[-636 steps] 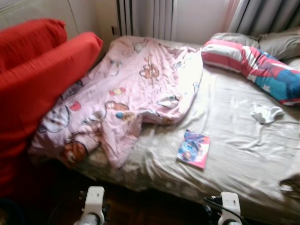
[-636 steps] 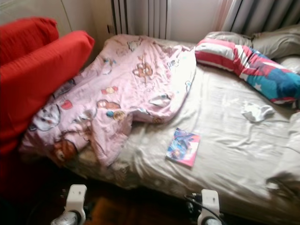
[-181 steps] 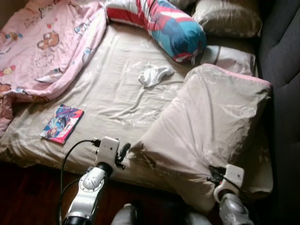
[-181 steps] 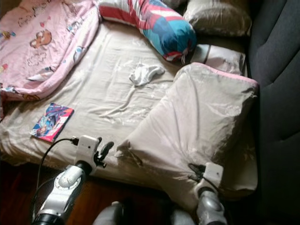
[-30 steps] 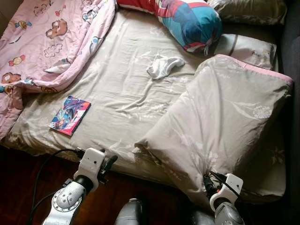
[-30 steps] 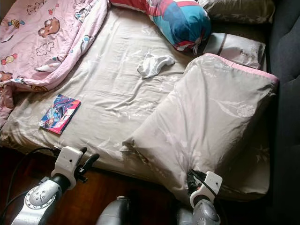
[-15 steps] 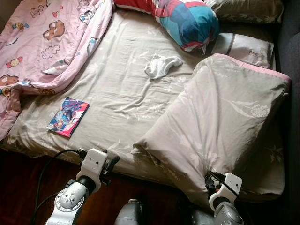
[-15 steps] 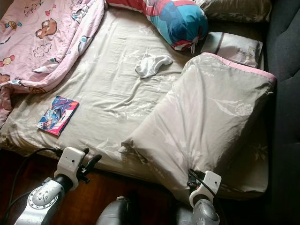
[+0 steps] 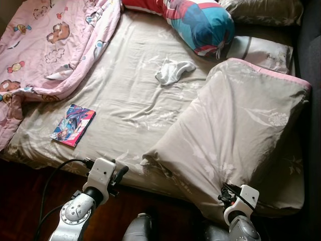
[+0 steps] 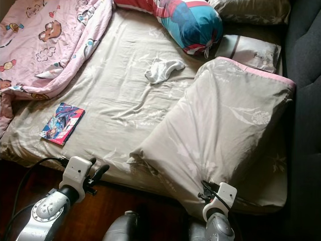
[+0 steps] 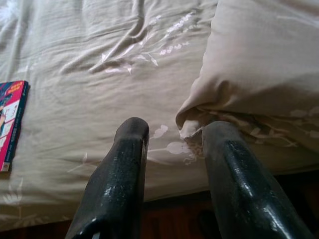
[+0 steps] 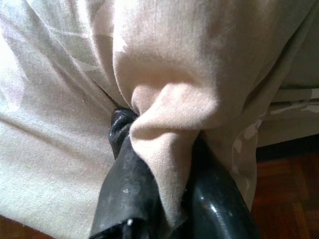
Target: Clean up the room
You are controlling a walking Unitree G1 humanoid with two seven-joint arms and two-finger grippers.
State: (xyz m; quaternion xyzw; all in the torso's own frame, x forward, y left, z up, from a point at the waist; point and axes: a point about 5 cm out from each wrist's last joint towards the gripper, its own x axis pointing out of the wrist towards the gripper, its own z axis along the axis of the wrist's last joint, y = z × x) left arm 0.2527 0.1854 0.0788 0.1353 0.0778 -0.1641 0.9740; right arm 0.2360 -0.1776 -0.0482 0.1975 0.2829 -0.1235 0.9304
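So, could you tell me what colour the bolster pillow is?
The bolster pillow is red-and-white striped with blue; clearest in the left eye view.

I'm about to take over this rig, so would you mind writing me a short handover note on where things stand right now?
Right gripper: shut on the near corner of the big beige pillow.
Left gripper: open, empty, at the bed edge beside the pillow's other near corner.
On the sheet: book, white cloth, rumpled pink blanket, striped bolster.
Done: pillow gripped.
Left: place pillow, clear book and cloth, straighten blanket.
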